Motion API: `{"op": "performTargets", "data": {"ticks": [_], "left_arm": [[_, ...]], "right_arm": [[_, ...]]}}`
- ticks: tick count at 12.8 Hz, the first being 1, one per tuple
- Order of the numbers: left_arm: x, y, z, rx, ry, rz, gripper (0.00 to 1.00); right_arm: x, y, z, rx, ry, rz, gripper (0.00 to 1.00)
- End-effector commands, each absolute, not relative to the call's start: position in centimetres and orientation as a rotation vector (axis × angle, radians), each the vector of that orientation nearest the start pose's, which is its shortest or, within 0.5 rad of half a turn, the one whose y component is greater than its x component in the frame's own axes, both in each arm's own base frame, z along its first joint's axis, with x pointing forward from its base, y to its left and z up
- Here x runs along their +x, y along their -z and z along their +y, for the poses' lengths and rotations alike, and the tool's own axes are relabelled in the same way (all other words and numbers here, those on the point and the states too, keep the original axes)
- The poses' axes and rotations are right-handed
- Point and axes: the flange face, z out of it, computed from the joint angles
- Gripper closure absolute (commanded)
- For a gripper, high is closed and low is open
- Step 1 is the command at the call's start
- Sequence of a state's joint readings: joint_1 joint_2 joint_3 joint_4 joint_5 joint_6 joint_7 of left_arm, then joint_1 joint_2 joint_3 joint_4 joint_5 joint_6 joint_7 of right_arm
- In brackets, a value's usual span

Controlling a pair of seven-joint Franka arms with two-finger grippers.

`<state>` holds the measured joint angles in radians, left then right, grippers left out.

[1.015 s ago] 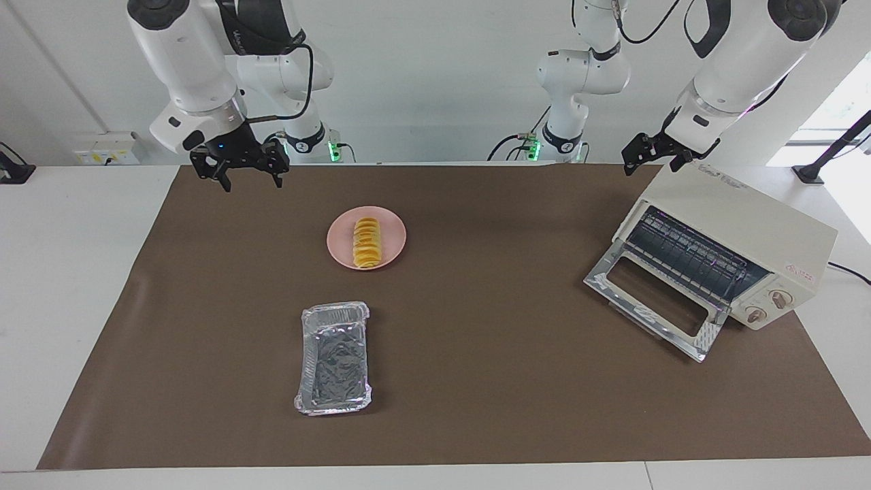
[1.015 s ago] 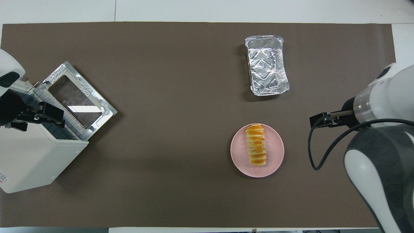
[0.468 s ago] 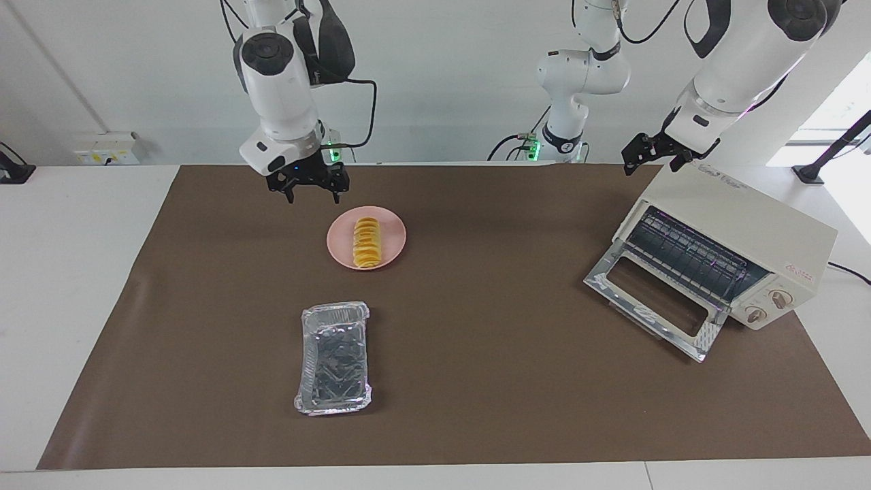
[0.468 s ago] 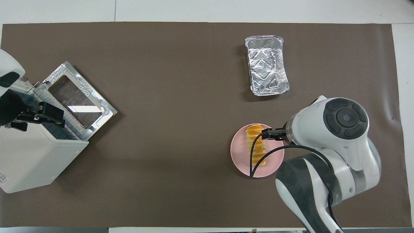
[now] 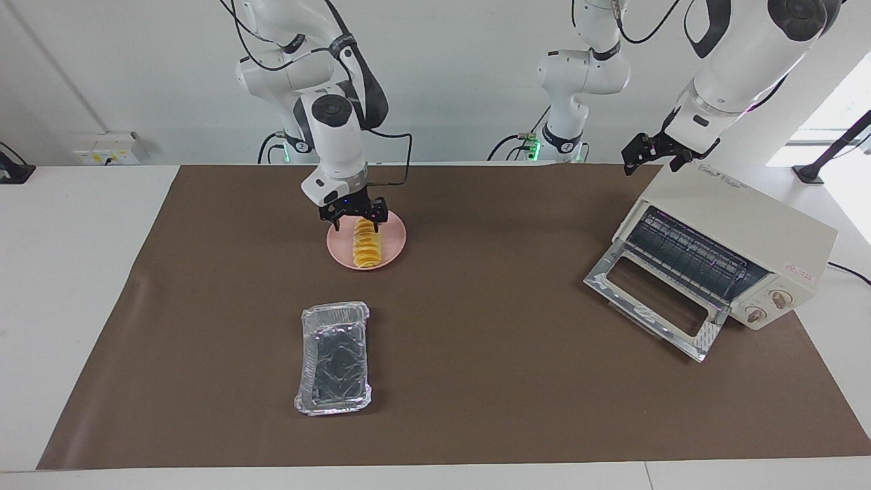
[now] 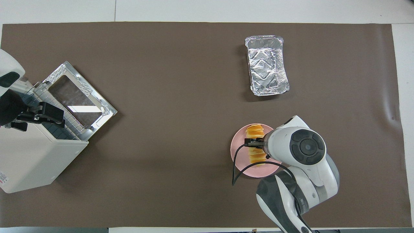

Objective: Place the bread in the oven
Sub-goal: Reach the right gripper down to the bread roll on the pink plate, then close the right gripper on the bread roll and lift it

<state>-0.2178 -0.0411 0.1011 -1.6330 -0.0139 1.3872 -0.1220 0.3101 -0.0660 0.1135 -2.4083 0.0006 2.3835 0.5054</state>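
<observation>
The bread [image 5: 367, 248] [image 6: 255, 129], a ridged golden-yellow loaf, lies on a round pink plate [image 5: 399, 237] [image 6: 237, 152]. My right gripper [image 5: 357, 219] [image 6: 255, 143] hangs open just over the loaf's middle, one finger to each side. In the overhead view its wrist covers part of the loaf. The cream-white oven [image 5: 742, 224] [image 6: 32, 161] stands at the left arm's end of the table, its glass door [image 5: 656, 299] [image 6: 79, 97] dropped down and the wire rack showing. My left gripper [image 5: 656, 160] [image 6: 35, 115] waits open over the oven's top.
A crinkled silver foil tray [image 5: 335, 357] [image 6: 266, 64] lies farther from the robots than the plate. A brown mat [image 5: 490, 381] covers the table. A black cable [image 6: 239, 168] loops from the right wrist beside the plate.
The right arm has swung in from its end of the table and come down over the bread. The left arm, bread, tray and oven have not moved.
</observation>
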Motion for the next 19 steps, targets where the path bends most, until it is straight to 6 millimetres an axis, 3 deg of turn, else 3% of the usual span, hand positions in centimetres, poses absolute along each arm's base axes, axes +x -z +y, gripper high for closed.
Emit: {"op": "performTargets", "data": {"ticks": [1, 6, 7, 8, 10, 14, 17, 19], "left_arm": [[51.3, -60.7, -5.8, -3.130, -0.299, -0.009, 0.00], [51.3, -60.8, -5.8, -3.130, -0.297, -0.009, 0.00], [51.3, -60.8, -5.8, -3.130, -0.297, -0.009, 0.00], [51.3, -60.7, -5.8, -3.130, -0.299, -0.009, 0.00], [51.3, -60.7, -5.8, -3.129, -0.299, -0.009, 0.00], [51.3, -60.7, -5.8, -3.129, -0.299, -0.011, 0.00], [51.3, -60.7, -5.8, -3.130, -0.299, -0.009, 0.00], [51.3, -60.8, -5.8, -3.130, -0.297, -0.009, 0.00]], "right_arm": [[44.2, -32.7, 19.7, -3.109, 0.100, 0.182, 0.00], [44.3, -28.9, 20.9, -3.105, 0.076, 0.182, 0.00], [44.3, -28.9, 21.0, -3.101, 0.083, 0.184, 0.00], [44.2, -28.8, 21.2, -3.103, 0.081, 0.178, 0.12], [44.5, -29.0, 21.3, -3.098, 0.089, 0.185, 1.00], [45.3, -29.8, 21.7, -3.108, 0.062, 0.183, 1.00], [47.5, -33.3, 22.6, -3.125, 0.016, 0.184, 1.00], [50.1, -36.2, 22.9, -3.136, -0.030, 0.207, 1.00]]}}
